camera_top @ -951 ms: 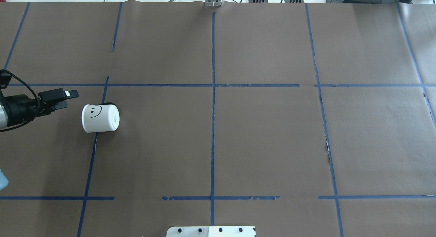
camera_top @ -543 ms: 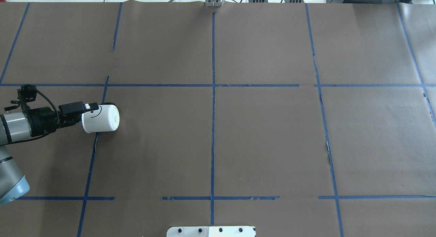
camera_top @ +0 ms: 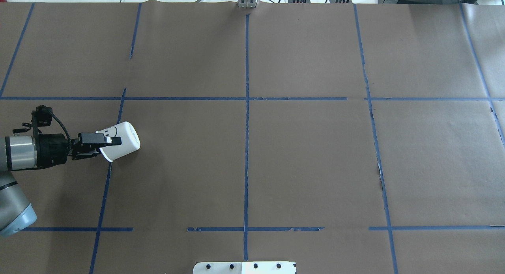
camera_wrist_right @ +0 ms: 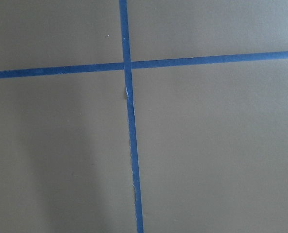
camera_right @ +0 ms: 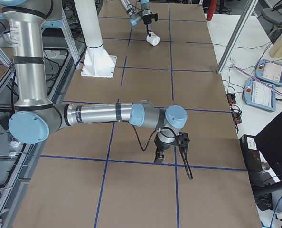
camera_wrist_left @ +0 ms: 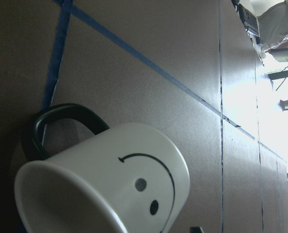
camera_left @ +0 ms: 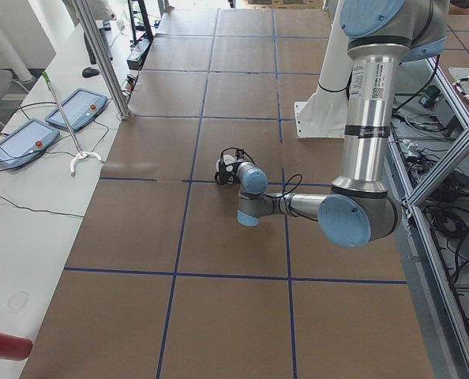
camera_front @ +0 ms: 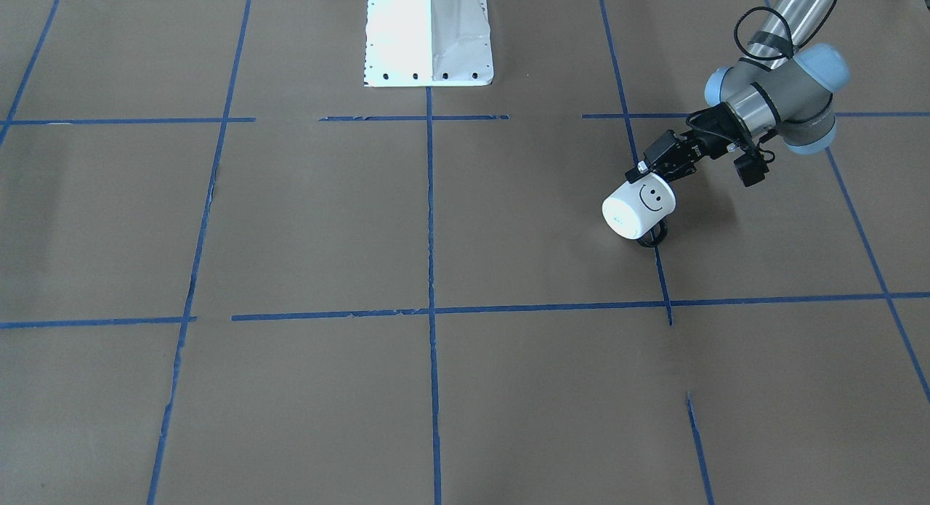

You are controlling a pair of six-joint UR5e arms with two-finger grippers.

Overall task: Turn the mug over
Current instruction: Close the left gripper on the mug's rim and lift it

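Mug (camera_top: pixel 121 140) tilted, jaws of left gripper (camera_top: pixel 111 141) closing on rim; state of right gripper (camera_right: pixel 158 158) jaws impossible to tell.

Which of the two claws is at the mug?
The left claw, closing on the tilted mug's rim; the right claw hangs over the table, far from it.
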